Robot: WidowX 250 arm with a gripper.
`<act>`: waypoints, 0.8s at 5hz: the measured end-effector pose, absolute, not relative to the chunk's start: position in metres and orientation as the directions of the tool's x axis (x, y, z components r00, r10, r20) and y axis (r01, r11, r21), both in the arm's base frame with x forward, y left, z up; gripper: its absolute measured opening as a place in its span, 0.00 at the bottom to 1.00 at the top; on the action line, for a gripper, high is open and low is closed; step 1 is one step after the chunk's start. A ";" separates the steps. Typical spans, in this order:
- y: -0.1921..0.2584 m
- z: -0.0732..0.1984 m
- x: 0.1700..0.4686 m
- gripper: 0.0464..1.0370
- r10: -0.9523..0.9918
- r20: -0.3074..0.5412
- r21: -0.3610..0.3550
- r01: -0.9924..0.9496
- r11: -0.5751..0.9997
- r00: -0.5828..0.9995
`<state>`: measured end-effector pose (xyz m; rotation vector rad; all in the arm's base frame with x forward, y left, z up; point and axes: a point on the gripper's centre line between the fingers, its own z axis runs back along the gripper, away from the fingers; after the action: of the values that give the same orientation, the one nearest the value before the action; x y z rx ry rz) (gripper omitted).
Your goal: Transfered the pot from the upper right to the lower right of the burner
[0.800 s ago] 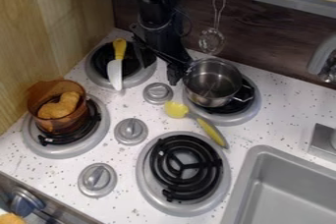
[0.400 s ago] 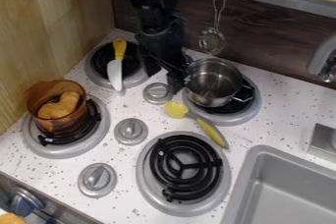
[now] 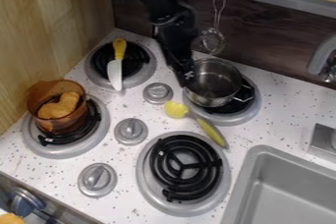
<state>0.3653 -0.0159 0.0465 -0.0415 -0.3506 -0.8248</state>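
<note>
Okay, we see a black gripper (image 3: 186,77) by the rim of the silver metal pot (image 3: 213,86), can't tell its opening or hold.

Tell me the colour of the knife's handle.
The knife's handle is yellow, in the camera view.

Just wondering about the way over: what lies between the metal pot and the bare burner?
In the camera view, a yellow utensil lies between the metal pot and the bare burner, as does the near rim of the pot's burner.
</note>
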 end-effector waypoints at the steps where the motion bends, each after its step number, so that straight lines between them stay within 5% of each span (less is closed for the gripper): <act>1: -0.031 0.036 0.372 0.96 -0.860 0.205 0.079 0.868 0.491 0.467; 2: -0.046 0.031 0.373 0.96 -0.906 0.127 0.106 0.903 0.417 0.404; 4: -0.054 -0.002 0.376 0.96 -0.894 0.206 0.153 0.889 0.431 0.398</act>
<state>0.3755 -0.0545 -0.0025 0.0190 -0.2731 -1.1290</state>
